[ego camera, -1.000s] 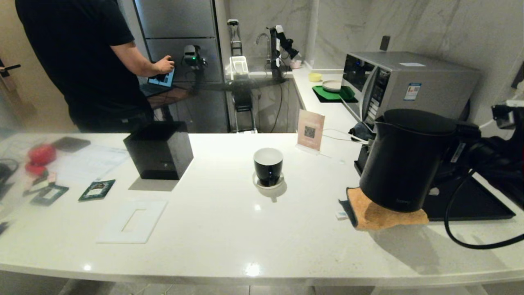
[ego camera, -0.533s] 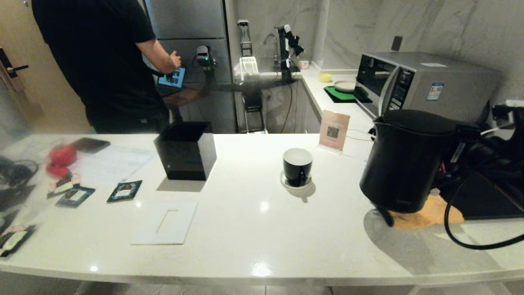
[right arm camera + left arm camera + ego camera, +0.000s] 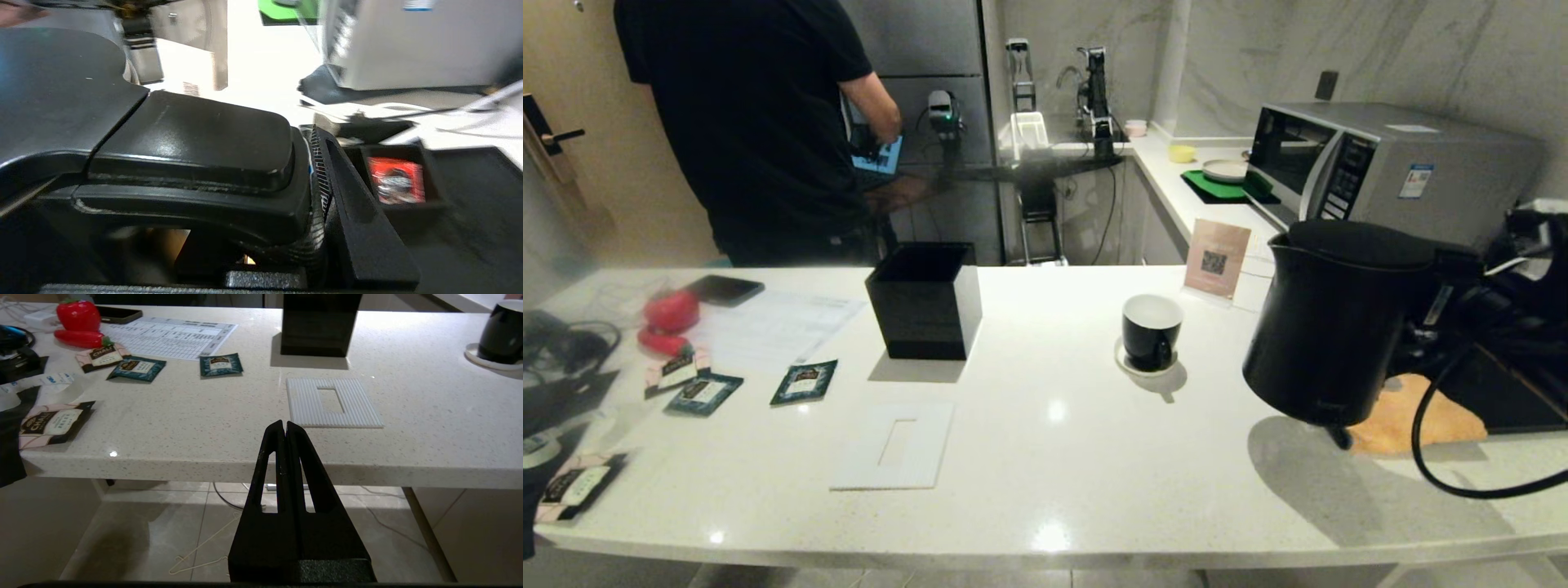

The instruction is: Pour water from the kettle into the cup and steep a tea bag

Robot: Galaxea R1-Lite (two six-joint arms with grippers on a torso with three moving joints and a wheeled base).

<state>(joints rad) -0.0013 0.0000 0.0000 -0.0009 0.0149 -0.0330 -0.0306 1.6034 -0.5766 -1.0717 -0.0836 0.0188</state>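
The big matte black kettle (image 3: 1331, 322) hangs above the white counter (image 3: 1054, 474), clear of the cork mat (image 3: 1417, 420). My right gripper (image 3: 1458, 286) is shut on its handle (image 3: 192, 134); one ribbed finger (image 3: 359, 204) presses the handle's side, the other is hidden. The small black cup (image 3: 1150, 331) stands on its white saucer (image 3: 1131, 367), a short way to the kettle's left. Flat tea bag sachets (image 3: 805, 381) lie at the counter's left. My left gripper (image 3: 284, 426) is shut and empty, parked low in front of the counter edge.
A black open square box (image 3: 925, 300) and a white ribbed plate (image 3: 894, 445) sit left of the cup. A QR sign (image 3: 1215, 260), microwave (image 3: 1388, 167) and black tray (image 3: 1503, 400) are on the right. A cable (image 3: 1445, 482) loops to the right of the kettle. A person (image 3: 760, 122) stands behind.
The whole scene has slid to the right in the head view, so the camera has moved. The held kettle now hangs off the cork mat and nearer the cup. The left gripper stays shut.
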